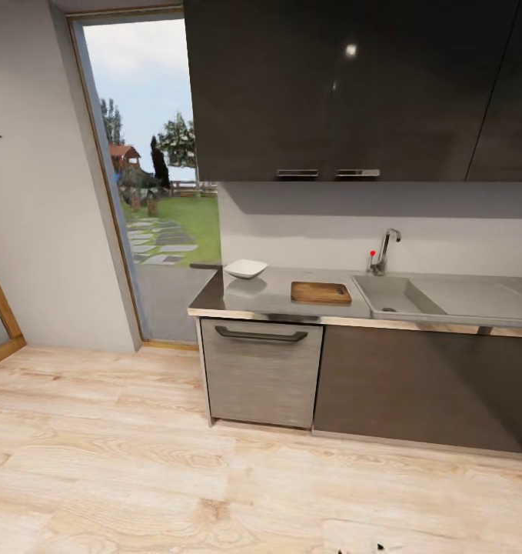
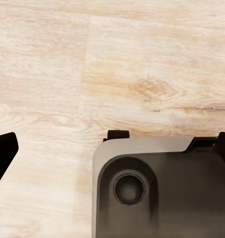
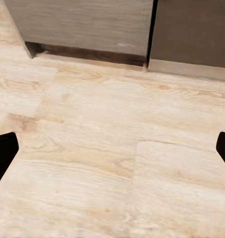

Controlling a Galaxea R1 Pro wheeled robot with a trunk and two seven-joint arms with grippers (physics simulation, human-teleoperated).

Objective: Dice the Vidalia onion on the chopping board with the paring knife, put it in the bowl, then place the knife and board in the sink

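While robot stands off from desk, chopping board lies between bowl and sink, handy for dicing; both grippers' fingers apart, empty.

The countertop is a silvery-grey glossy slab with a thin pale front edge, running right from beside the glass door. On it sit two things, near each other but apart — a white bowl toward the back left, and the brown chopping board, lying flat just beside the sink — a grey basin set into the worktop.
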